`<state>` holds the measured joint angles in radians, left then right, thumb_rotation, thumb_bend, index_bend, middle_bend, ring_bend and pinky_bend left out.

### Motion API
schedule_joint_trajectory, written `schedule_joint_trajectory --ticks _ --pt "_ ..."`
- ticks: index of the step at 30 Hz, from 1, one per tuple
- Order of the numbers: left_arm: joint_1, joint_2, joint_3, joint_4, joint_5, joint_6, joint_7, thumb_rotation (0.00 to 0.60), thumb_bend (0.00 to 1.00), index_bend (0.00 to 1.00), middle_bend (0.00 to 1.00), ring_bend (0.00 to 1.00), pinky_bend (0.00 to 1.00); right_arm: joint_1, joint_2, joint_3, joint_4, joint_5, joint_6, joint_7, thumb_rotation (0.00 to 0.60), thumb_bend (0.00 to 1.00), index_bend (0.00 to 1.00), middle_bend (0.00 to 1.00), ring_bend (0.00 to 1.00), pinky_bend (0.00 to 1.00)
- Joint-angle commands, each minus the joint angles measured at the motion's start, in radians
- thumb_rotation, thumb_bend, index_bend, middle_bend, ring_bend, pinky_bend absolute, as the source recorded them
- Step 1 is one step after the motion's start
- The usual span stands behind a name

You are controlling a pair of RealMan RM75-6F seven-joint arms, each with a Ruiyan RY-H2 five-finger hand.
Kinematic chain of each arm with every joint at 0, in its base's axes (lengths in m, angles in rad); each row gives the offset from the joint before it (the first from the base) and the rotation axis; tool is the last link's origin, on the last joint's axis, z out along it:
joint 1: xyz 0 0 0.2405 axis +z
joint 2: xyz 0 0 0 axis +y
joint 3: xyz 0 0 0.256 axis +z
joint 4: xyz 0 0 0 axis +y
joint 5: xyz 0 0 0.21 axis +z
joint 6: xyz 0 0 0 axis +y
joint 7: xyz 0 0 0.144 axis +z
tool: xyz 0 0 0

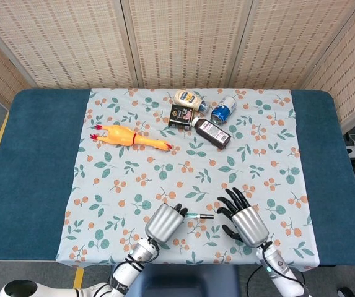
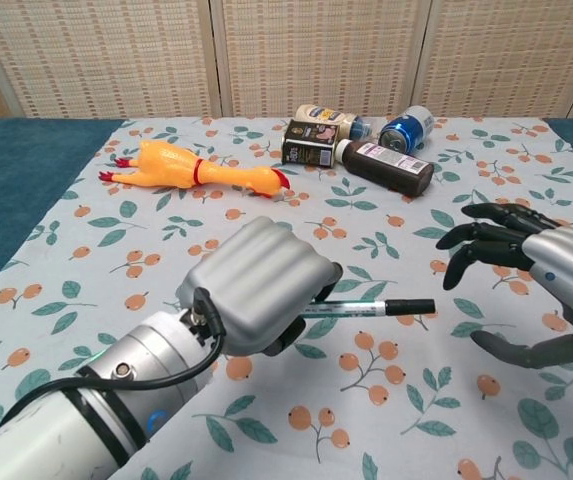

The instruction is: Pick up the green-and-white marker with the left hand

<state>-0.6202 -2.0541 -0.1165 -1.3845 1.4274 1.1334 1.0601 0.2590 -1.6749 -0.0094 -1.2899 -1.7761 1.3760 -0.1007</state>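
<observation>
My left hand [image 1: 164, 221] [image 2: 254, 286] grips the green-and-white marker [image 2: 366, 309] [image 1: 197, 215] above the front of the flowered cloth. The marker's black cap sticks out to the right, lifted off the cloth. My right hand [image 1: 243, 218] [image 2: 536, 270] hovers just right of the marker tip, open with fingers spread and curved, holding nothing.
A yellow rubber chicken [image 1: 129, 137] [image 2: 192, 168] lies at the middle left of the flowered cloth [image 1: 270, 161]. At the back stand a cream jar [image 1: 188, 98], a dark box [image 1: 181, 116], a blue can [image 1: 223, 110] and a dark bottle [image 1: 212, 132] lying on its side. Blue table [image 1: 35, 161] borders the cloth.
</observation>
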Motion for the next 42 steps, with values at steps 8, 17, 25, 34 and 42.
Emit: schedule_joint_trajectory --ticks 8,17,25,34,42 --pt "-0.004 -0.006 0.005 -0.019 -0.020 0.003 0.017 0.600 0.43 0.76 0.87 0.95 1.00 0.019 -0.071 -0.004 0.080 0.000 0.029 0.063 0.600 0.22 0.44 0.19 0.00 0.00" --pt "-0.010 -0.006 0.010 -0.031 -0.030 0.005 0.025 0.600 0.43 0.76 0.87 0.95 1.00 0.036 -0.118 -0.009 0.136 0.006 0.034 0.087 0.600 0.24 0.50 0.19 0.00 0.00" --pt "-0.015 -0.005 0.016 -0.036 -0.036 0.005 0.027 0.600 0.43 0.75 0.86 0.95 1.00 0.046 -0.140 -0.014 0.163 0.013 0.042 0.103 0.600 0.24 0.51 0.19 0.00 0.00" --pt "-0.019 -0.003 0.019 -0.038 -0.041 0.009 0.030 0.600 0.43 0.75 0.86 0.95 1.00 0.053 -0.150 -0.020 0.172 0.021 0.045 0.114 0.600 0.26 0.56 0.19 0.00 0.00" --pt "-0.024 -0.001 0.014 -0.032 -0.040 0.016 0.018 0.600 0.43 0.75 0.86 0.95 1.00 0.050 -0.148 -0.028 0.170 0.020 0.067 0.118 0.600 0.29 0.60 0.19 0.00 0.00"
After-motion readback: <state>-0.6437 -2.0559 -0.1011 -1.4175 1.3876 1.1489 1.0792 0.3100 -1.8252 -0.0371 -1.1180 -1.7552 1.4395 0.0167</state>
